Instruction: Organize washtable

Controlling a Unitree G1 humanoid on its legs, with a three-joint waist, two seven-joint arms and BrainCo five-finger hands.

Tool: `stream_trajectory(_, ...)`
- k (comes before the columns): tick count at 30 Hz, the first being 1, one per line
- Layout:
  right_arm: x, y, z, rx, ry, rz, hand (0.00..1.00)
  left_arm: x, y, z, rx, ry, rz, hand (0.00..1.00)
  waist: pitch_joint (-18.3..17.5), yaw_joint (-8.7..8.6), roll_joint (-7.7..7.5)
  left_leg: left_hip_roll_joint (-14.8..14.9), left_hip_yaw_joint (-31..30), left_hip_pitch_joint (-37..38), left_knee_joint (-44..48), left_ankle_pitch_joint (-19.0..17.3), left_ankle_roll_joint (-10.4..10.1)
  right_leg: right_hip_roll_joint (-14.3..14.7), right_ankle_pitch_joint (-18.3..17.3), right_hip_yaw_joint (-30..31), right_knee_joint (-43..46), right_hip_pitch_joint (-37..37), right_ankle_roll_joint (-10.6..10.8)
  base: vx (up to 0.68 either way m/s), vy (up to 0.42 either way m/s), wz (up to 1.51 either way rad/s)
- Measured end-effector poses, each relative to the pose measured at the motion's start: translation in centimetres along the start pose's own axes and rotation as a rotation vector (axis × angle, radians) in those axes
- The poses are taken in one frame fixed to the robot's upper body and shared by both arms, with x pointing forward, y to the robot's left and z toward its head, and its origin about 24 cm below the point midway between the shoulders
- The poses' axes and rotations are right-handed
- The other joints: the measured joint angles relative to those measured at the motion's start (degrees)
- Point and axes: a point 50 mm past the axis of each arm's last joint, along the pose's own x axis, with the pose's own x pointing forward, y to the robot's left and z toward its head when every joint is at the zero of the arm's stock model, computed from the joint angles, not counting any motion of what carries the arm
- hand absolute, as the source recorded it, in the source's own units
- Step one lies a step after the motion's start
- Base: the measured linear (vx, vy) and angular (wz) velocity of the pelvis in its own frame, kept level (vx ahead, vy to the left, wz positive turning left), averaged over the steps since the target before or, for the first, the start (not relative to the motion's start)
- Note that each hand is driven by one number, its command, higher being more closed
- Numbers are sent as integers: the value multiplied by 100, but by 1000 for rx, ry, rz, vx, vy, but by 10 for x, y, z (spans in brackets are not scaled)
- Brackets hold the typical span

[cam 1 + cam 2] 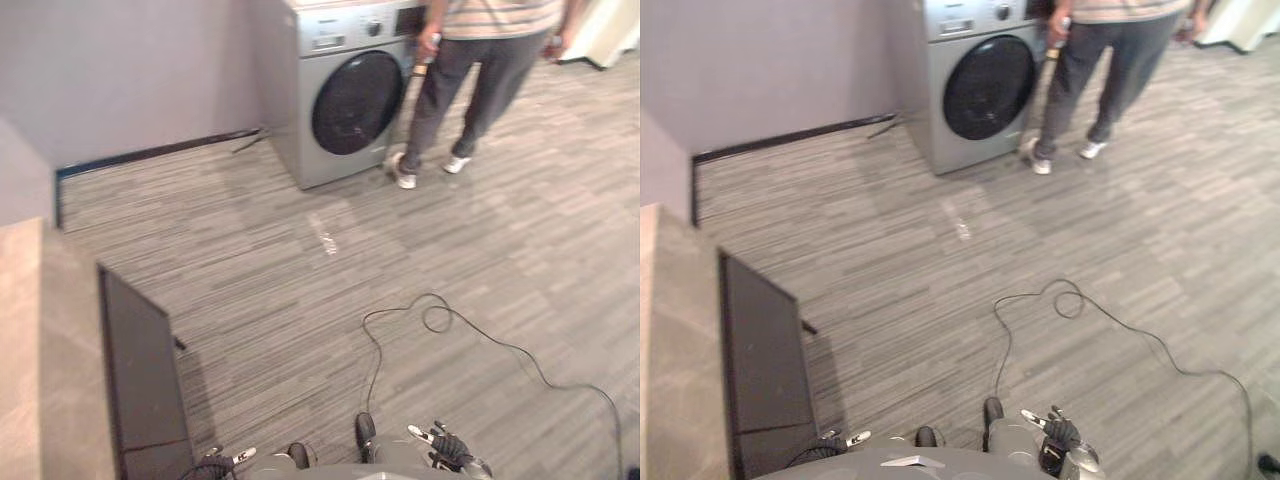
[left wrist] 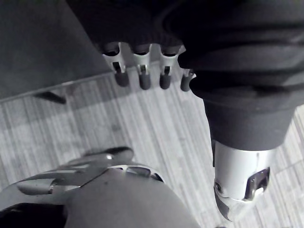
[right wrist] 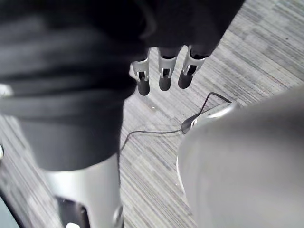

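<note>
Beige washtable [image 1: 30, 350] at the floor's [image 1: 300, 280] left edge (a careless turn could clip it); left hand [image 2: 142, 76] and right hand [image 3: 164, 78] hang slack, seemingly empty.

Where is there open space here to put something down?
The floor between the dark panel and the washing machine is bare, as is the beige surface at left. It is tighter beside the machine, where a person stands.
</note>
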Motion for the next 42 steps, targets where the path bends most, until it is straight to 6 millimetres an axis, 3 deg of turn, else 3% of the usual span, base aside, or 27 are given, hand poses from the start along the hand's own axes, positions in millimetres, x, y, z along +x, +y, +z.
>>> stream_trajectory(2,0,1,-2,41,3,-8,0,0,3,-2,-22,8,12,0,40,-63,-55,129,96,131,-44,-10,-16,13,318,-130,-339,-32,-23,20,-118,-106)
stream_trajectory(6,-5,-2,-17,121,29,-37,0,-1,17,-7,-118,20,64,0,88,-108,-399,110,255,613,-89,-260,-394,-227,748,-414,-298,36,-1,42,-220,-42)
stream_trajectory(7,-5,-4,-19,129,33,-44,0,-2,16,-9,-150,24,68,0,91,-85,-402,131,240,660,-97,-316,-455,-201,926,-431,-192,19,-86,55,-313,4)
stream_trajectory(10,-10,-19,-30,148,58,-81,0,-4,9,-19,-234,55,73,0,-3,-224,-138,588,36,632,-63,-530,-803,162,443,-749,315,-182,-432,114,-320,14)
stream_trajectory(14,-16,-29,-44,131,111,-107,0,-6,8,-29,-264,98,80,0,-81,-368,-50,996,-254,762,1,-452,-1135,471,-590,-1074,1417,-494,-715,233,-338,18)
stream_trajectory(15,-16,-29,-45,129,114,-106,0,-7,10,-31,-268,108,85,0,-94,-381,-69,1038,-303,733,184,-436,-1158,516,-675,-1062,1504,-498,-788,296,-367,-16)
stream_trajectory(17,-15,-27,-42,83,103,-90,0,-6,11,-30,-276,103,90,0,-151,-364,-115,1299,-591,267,1742,-379,-1104,732,-784,-863,1444,-233,-935,313,-365,-56)
stream_trajectory(18,-12,-25,-34,39,84,-70,0,-6,11,-30,-296,98,93,0,-149,-341,-96,1447,-920,-254,3093,-94,-688,889,-726,-645,1328,27,-1116,258,-283,-76)
stream_trajectory(19,-11,-25,-29,14,71,-66,0,-7,11,-29,-306,90,93,0,-151,-297,-62,1478,-1091,-529,3712,-122,-647,977,-707,-530,1259,154,-1176,212,-264,-126)
stream_trajectory(21,-7,-18,-12,-51,9,-40,0,-5,5,-17,-273,38,71,0,-138,-102,22,1179,-1727,-1132,5056,-351,-629,1259,-683,26,1060,593,-1338,47,-198,-153)
stream_trajectory(23,-3,-10,-1,-75,-24,-16,0,-4,2,-9,-214,0,43,0,-116,-37,5,525,-2267,-1497,5226,-587,-723,1365,-704,541,946,942,-1450,-72,-72,-138)
stream_trajectory(24,-1,-4,4,-78,-37,1,0,-3,-2,-1,-191,-31,26,0,-39,-26,70,107,-2449,-1836,4955,-821,-712,1395,-713,831,766,1288,-1407,-47,24,-107)
stream_trajectory(26,0,1,9,-68,-49,10,0,-2,-5,4,-175,-53,13,0,51,-26,90,-115,-2393,-2132,4221,-912,-663,1381,-729,1068,634,1562,-1378,173,29,-88)
stream_trajectory(27,1,3,11,-57,-54,13,0,-1,-8,13,-154,-76,-4,0,141,-29,196,-245,-2459,-2389,3343,-818,-671,1350,-747,1222,470,1805,-1353,184,62,-81)
stream_trajectory(28,0,-1,9,-52,-48,4,0,-1,-12,18,-142,-96,-22,0,153,16,271,-307,-2688,-2532,1765,-233,-856,1292,-805,1408,145,2024,-1405,100,93,-70)
stream_trajectory(29,0,-3,7,-45,-44,-4,0,-1,-16,20,-140,-105,-34,0,161,61,369,-294,-2818,-2577,1234,31,-930,1300,-854,1519,47,2142,-1429,109,146,-80)
stream_trajectory(30,-1,-10,5,-33,-35,-26,0,-1,-19,21,-130,-109,-45,0,170,157,394,-272,-2910,-2641,952,628,-997,1243,-1072,1699,79,2291,-1444,248,141,-65)
stream_trajectory(31,-2,-11,0,-28,-22,-31,0,-1,-17,19,-128,-106,-41,0,109,200,342,-331,-2781,-2579,979,818,-866,1142,-1216,1827,164,2337,-1434,476,155,-80)
stream_trajectory(32,-4,-13,-9,-24,7,-36,0,-2,-10,13,-123,-98,-27,0,-39,235,163,-458,-2466,-2562,1058,865,-564,940,-1426,1997,457,2298,-1315,505,115,-65)
stream_trajectory(34,-4,-14,-11,-20,23,-44,0,-2,-11,13,-110,-98,-35,0,-84,201,152,-506,-2249,-2539,1419,913,-244,906,-1439,2004,1063,2186,-1265,487,83,-61)
stream_trajectory(35,-5,-17,-14,4,41,-56,0,-2,-9,12,-112,-94,-30,0,-54,205,96,-541,-2095,-2380,1664,826,-109,898,-1420,1878,1752,2098,-903,462,34,-56)
stream_trajectory(36,-5,-18,-16,43,43,-70,0,-1,-6,13,-108,-94,-25,0,-1,193,19,-571,-1963,-2097,1690,633,-38,933,-1272,1760,2458,1959,-258,472,16,-53)
stream_trajectory(37,-6,-21,-16,68,47,-82,0,-1,-5,11,-103,-84,-23,0,23,107,20,-568,-1957,-1765,1652,459,49,983,-839,1603,3242,1763,745,388,7,-27)
stream_trajectory(38,-6,-23,-16,79,43,-90,0,-1,-4,8,-81,-67,-25,0,39,-34,49,-506,-1963,-1350,1608,241,151,961,-341,1257,4249,1413,1319,316,11,-33)
stream_trajectory(40,-6,-24,-15,84,38,-88,0,0,-3,9,-45,-55,-32,0,71,-69,27,-443,-1799,-629,1233,51,235,451,-573,504,5345,741,885,158,-20,-53)
stream_trajectory(41,-6,-26,-13,81,29,-90,0,1,-5,9,-44,-46,-36,0,100,-67,106,-303,-1654,-90,866,-62,302,94,-917,-17,5406,305,247,-55,-55,-80)
stream_trajectory(42,-6,-29,-10,64,21,-88,0,1,-7,10,-34,-46,-42,0,111,-84,179,-135,-1575,347,551,-191,319,19,-1142,-275,4981,-84,-79,-129,-51,-77)
